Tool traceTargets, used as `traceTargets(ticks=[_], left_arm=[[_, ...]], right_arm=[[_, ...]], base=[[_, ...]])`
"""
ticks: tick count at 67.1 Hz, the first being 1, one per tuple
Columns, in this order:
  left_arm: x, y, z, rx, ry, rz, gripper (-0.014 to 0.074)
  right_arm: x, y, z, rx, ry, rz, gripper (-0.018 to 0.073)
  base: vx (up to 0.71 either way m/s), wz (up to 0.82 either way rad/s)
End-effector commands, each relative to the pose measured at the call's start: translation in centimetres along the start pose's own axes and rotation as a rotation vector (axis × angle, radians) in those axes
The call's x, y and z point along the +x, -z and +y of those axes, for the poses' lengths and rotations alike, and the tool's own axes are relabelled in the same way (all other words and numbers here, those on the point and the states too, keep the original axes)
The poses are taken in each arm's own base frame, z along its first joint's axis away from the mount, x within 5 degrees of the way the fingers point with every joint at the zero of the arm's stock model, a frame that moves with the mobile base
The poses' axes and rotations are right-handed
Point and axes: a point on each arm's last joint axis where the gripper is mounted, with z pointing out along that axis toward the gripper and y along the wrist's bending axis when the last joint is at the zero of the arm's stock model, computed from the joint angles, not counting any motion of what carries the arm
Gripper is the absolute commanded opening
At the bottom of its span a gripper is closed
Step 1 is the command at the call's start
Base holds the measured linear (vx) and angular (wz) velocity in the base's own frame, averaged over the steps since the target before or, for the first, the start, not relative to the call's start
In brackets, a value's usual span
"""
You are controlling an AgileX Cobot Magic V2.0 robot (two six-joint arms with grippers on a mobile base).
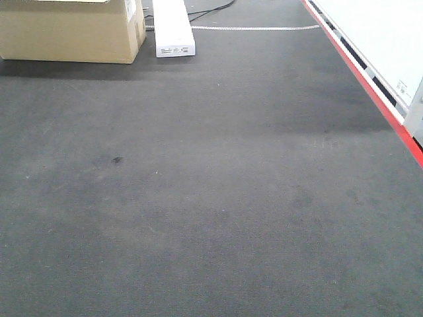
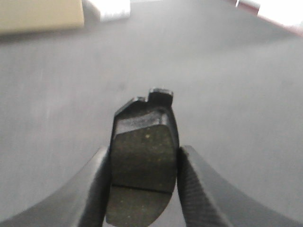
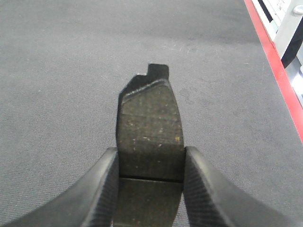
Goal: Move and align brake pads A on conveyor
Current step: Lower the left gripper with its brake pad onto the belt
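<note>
- Left brake pad (image 2: 143, 137): dark, speckled face up, notched tab at the far end. Its near end is cut off by the lower frame edge. The left wrist view is blurred, so surface detail is poor.
- Left gripper (image 2: 144, 163): jaws clamped on the long sides of the left brake pad. Only the two black ribbed fingers (image 2: 90, 191) show.
- Right brake pad (image 3: 149, 118): sharp view, with a thin groove across it low between the fingers and a stepped tab at the far end. Its near end is out of frame.
- Right gripper (image 3: 150, 158): jaws closed against both sides of the right brake pad. The finger bases are cropped.
- Conveyor (image 1: 211, 198): matte dark-grey belt, seen beneath both pads. Neither pad touches it.
- The front view shows no arm, gripper or pad.
- Red rail (image 1: 370, 86): runs along the belt's right edge and also shows in the right wrist view (image 3: 274, 61).
- Cardboard box (image 1: 66, 33): far left on the belt, cropped at the top and left.
- White box (image 1: 173, 30): long and narrow, just beside the cardboard box. Its label print is too small to read.
- Both boxes appear as blurs in the left wrist view.
</note>
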Motion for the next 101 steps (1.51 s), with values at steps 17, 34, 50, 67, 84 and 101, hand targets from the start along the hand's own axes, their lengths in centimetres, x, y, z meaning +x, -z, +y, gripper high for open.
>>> traceTargets(ticks=[17,34,50,67,84,101], left_arm=[[-4.7,-6.0,-1.7,0.064,0.085,-0.052,-0.0006],[-8.1,-14.9,-3.3,0.044,0.062,0.208,-0.0006],[-10.7,-23.3,-4.3,-0.06,0.093,0.508,-0.0006],[-9.8,-31.7,-2.5,-0.213,0.1,0.796,-0.0006],[-7.8,-36.1,0.5,-0.254,0.136,0.98,-0.0006],[-5.6,-36.7,4.4,-0.301,0.238,1.082,-0.0006]], right_arm=[[-1.8,0.5,-0.2,0.016,0.014,-0.118,-0.0007],[-1.8,0.5,-0.2,0.016,0.014,-0.118,-0.0007],[-1.8,0.5,-0.2,0.016,0.014,-0.118,-0.0007],[-1.8,0.5,-0.2,0.016,0.014,-0.118,-0.0007],[-1.8,0.5,-0.2,0.016,0.014,-0.118,-0.0007],[-1.8,0.5,-0.2,0.016,0.014,-0.118,-0.0007]], base=[[0.0,0.0],[0.0,0.0],[0.0,0.0],[0.0,0.0],[0.0,0.0],[0.0,0.0]])
